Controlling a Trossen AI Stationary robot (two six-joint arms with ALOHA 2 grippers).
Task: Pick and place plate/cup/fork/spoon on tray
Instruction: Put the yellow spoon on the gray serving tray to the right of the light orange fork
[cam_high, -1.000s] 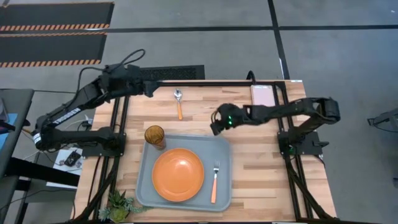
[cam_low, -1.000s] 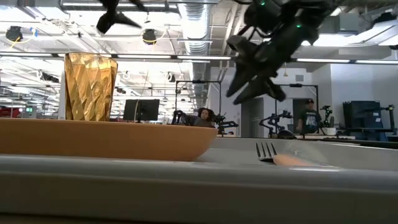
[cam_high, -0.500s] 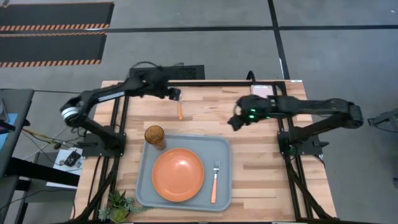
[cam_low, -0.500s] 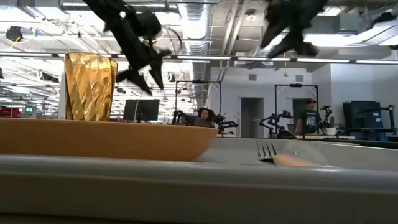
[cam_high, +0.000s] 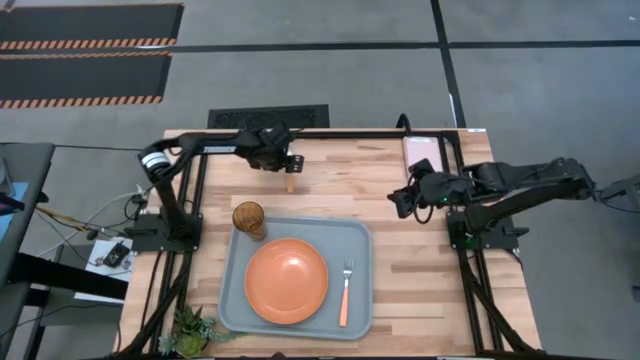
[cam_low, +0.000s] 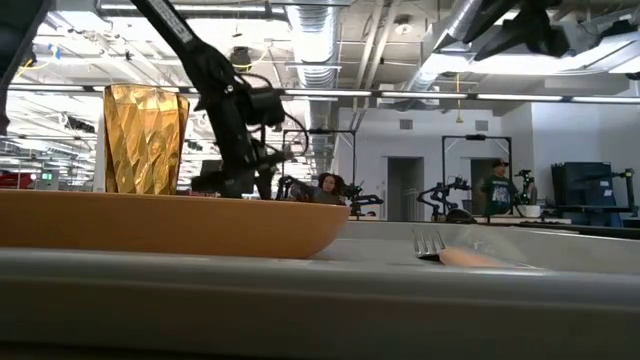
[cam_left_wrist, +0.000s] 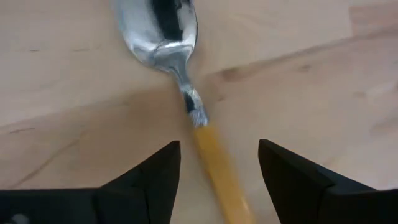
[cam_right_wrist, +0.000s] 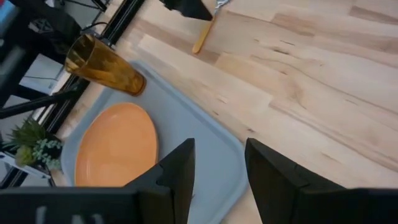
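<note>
**A:** Wooden table (cam_high: 420, 260), item 1: the spoon (cam_left_wrist: 180, 81). Location?

**B:** On bare wood beyond the tray's far rim, off the tray (cam_high: 232, 290). Bowl points to the table's far edge, orange handle back toward the tray. Long axis runs roughly far-to-near. It is the only 1 of the 4 pieces not yet on the tray.

**A:** Tool relative to it?

**B:** Left gripper (cam_left_wrist: 217, 180) sits directly over it. In the left wrist view the 2 fingers stand apart with the handle between them, a gap on each side, neither visibly touching. The finger line crosses the handle squarely, so a straight closure should catch the handle just behind the neck. That is a judgement.

**A:** Which arm is nearer?

**B:** Left, clearly. Right gripper (cam_high: 400, 200) hangs well apart toward the table's right side; its fingers stand parted with nothing between them in the right wrist view.

**A:** Items already on the tray?

**B:** Plate (cam_high: 286, 281) at centre, cup (cam_high: 248, 218) at the far left corner, fork (cam_high: 345, 293) just right of the plate.

**A:** Hidden or unclear?

**B:** From above, the left gripper covers the spoon's bowl; only the handle end shows. Height of the fingertips above the wood cannot be judged. The low view does not show the spoon at all.
</note>
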